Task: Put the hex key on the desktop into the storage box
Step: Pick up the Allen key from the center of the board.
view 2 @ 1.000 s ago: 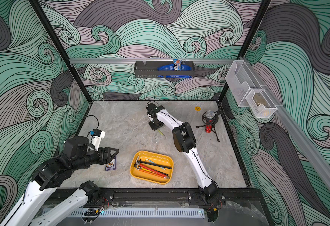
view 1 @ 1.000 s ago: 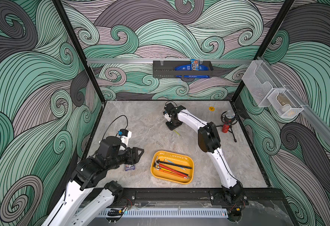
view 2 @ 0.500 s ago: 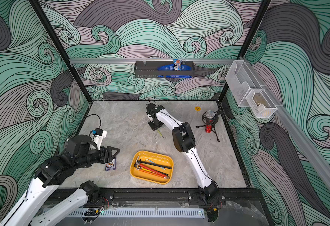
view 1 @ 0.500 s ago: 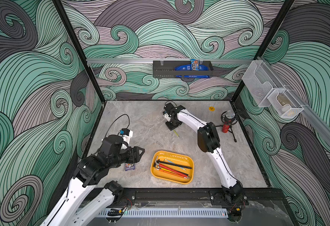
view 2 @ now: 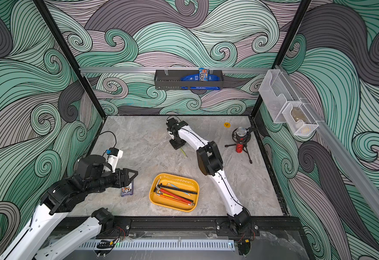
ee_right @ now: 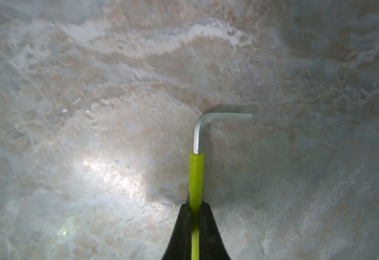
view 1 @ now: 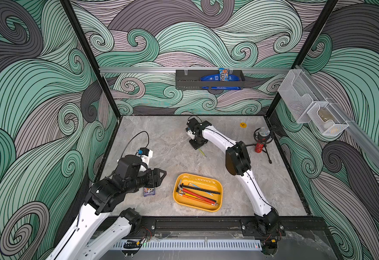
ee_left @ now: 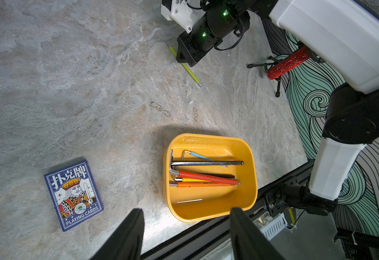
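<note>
A hex key [ee_right: 197, 175] with a yellow-green sleeve and a bare bent metal end lies on the grey marbled desktop [view 1: 166, 139] near the back middle. My right gripper [ee_right: 195, 207] is shut on its sleeve, a finger on each side. In both top views the right gripper [view 1: 197, 145] points down at the key [view 1: 202, 153], whose free end [view 2: 183, 152] sticks out toward the front. The yellow storage box [view 1: 215, 184] sits at the front middle with several coloured hex keys [view 1: 197, 192] inside. My left gripper [ee_left: 187, 209] hovers open and empty to the left of the box [ee_left: 206, 209].
A blue playing-card pack [view 1: 149, 191] lies under the left gripper. A red microphone on a black tripod [view 1: 261, 141] stands at the right, with a yellow sticker [view 1: 243, 125] behind it. A black wall basket [view 1: 208, 80] and white mesh bins [view 1: 312, 110] hang on the walls.
The right gripper's jaws have closed onto the hex key's sleeve. The left arm has drifted slightly toward the back, still open.
</note>
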Robot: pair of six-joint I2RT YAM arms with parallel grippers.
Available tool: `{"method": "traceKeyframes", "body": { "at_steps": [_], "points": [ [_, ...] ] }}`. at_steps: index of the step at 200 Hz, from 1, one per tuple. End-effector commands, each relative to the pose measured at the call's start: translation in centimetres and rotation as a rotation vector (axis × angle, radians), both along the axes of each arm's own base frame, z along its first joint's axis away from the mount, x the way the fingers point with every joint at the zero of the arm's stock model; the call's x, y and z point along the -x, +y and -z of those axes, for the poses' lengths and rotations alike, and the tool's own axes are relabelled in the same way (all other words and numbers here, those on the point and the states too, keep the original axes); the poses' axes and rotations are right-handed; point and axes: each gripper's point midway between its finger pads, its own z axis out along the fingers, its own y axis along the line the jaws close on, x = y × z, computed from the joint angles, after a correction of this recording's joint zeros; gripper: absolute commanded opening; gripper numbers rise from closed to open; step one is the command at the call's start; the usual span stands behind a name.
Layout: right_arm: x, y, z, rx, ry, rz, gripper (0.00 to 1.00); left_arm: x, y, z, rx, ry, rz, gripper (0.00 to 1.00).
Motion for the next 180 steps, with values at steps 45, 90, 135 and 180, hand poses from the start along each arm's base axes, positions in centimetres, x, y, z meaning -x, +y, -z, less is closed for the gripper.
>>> {"method": "traceKeyframes", "body": {
  "at_steps": [45,90,135,180],
  "points": [
    [0.9,1.0,-6.7,-0.1,-0.061,-0.021,0.0,-0.5,-0.1,-0.3,0.02,-0.019,-0.015,0.63],
    [2.9,1.5,-11.4,-0.155,-0.104,-0.063,0.0,-1.1,-0.3,-0.5,0.019,-0.036,-0.017,0.63],
    [7.3,2.3,-15.7,-0.222,-0.143,-0.122,0.0,-1.9,-0.5,-0.7,0.018,-0.058,-0.026,0.63],
    [15.2,3.3,-17.1,-0.269,-0.12,-0.241,0.0,-2.6,-0.3,-0.9,0.011,-0.077,-0.048,0.64]
  ]
}}
